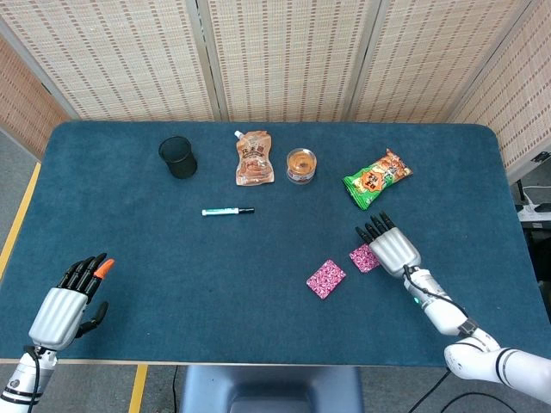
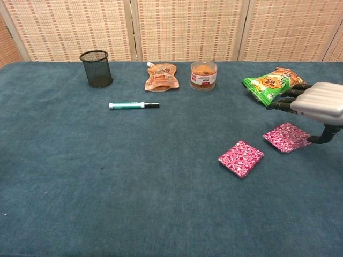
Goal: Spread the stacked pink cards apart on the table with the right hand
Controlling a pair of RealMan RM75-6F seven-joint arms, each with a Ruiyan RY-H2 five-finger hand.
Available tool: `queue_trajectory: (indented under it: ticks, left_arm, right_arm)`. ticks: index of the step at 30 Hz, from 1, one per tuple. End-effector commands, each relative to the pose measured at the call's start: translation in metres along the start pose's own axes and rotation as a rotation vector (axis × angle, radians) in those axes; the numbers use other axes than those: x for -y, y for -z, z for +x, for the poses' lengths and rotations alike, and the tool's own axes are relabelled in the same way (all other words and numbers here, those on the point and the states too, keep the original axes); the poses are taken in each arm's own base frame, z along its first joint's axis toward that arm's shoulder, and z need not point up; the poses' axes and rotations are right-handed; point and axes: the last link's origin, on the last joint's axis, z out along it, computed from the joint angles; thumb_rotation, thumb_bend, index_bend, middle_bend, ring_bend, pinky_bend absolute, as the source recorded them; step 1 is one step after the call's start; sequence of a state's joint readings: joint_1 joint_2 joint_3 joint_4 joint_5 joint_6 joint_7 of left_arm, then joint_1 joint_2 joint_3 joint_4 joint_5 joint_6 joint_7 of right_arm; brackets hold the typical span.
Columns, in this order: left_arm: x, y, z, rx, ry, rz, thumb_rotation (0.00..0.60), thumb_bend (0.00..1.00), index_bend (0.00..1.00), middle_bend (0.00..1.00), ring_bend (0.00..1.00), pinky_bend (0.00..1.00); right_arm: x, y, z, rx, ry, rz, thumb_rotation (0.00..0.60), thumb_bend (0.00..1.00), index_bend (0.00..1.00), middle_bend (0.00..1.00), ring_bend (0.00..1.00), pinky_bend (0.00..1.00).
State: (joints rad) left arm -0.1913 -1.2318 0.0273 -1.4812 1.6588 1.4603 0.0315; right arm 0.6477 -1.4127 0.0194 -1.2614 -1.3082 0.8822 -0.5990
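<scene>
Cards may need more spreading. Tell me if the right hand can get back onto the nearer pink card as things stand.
Probably yes. The right hand is lifted beside the farther pink card, fingers apart, holding nothing. The nearer pink card lies flat with bare table around it and nothing between.

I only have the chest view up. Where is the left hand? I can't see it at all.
Observer: Head view shows the left hand at the near left corner of the table, far from the left pink card.
Operator: Holding anything?
Observer: Nothing visible; its fingers are extended, one tip orange.
Operator: The right hand is cut off for me.
Observer: Head view shows it whole, fingers straight, overlapping the edge of the right pink card.
</scene>
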Motion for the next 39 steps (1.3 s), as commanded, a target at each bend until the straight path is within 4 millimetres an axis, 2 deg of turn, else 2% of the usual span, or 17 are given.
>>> queue_trajectory:
  ticks: [1, 10, 17, 21, 32, 39]
  left_arm:
    - [0.000, 0.000, 0.000, 0.000, 0.000, 0.000, 0.600, 0.47, 0.00, 0.00, 0.07, 0.14]
    - [0.001, 0.000, 0.002, -0.003, 0.005, 0.003, 0.600, 0.47, 0.00, 0.00, 0.07, 0.14]
    - [0.001, 0.000, 0.002, -0.005, 0.005, 0.003, 0.600, 0.47, 0.00, 0.00, 0.07, 0.14]
    - [0.001, 0.000, 0.002, -0.003, 0.004, 0.003, 0.600, 0.47, 0.00, 0.00, 0.07, 0.14]
    - [0.001, 0.000, 0.002, -0.004, 0.003, 0.003, 0.600, 0.47, 0.00, 0.00, 0.07, 0.14]
    - [0.002, 0.000, 0.002, -0.001, 0.004, 0.005, 0.600, 0.47, 0.00, 0.00, 0.07, 0.14]
  right_arm:
    - [0.001, -0.002, -0.002, 0.006, 0.006, 0.007, 0.600, 0.21, 0.07, 0.14, 0.00, 0.02]
    - [0.011, -0.007, -0.008, 0.010, 0.040, 0.024, 0.600, 0.21, 0.19, 0.22, 0.00, 0.02]
    - [0.014, -0.009, -0.006, -0.008, 0.025, 0.027, 0.600, 0.21, 0.26, 0.25, 0.02, 0.02]
    - [0.014, -0.009, -0.006, -0.013, 0.024, 0.028, 0.600, 0.21, 0.29, 0.26, 0.03, 0.02]
    - [0.015, -0.009, -0.007, -0.004, 0.024, 0.023, 0.600, 0.21, 0.29, 0.26, 0.03, 0.02]
    - [0.016, -0.009, -0.006, -0.012, 0.020, 0.018, 0.600, 0.21, 0.39, 0.34, 0.11, 0.06]
